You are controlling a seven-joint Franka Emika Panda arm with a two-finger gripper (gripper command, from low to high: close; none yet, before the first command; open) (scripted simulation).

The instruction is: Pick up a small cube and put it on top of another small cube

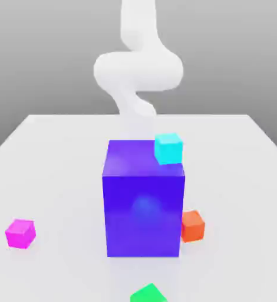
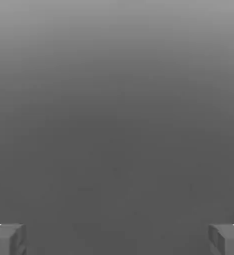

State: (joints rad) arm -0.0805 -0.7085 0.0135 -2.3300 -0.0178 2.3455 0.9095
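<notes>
Exterior view: magenta cube (image 1: pixel 20 233) lying on the white table (image 1: pixel 64 153), left of the big blue block (image 1: pixel 143 216), green cube (image 1: pixel 148 294) at the near edge. Hand view: gripper (image 2: pixel 117 240) spread wide with nothing between; apparently still at the approach step, next needing careful travel around the block to the magenta cube.

Technician: "Which finishes surrounded the blue-violet block (image 1: pixel 143 215)?"
Inspector: "Plain magenta-pink on the small cube (image 1: pixel 20 233), bright green on another small cube (image 1: pixel 148 294), plain orange-red on the cube (image 1: pixel 193 226) beside the block."
</notes>
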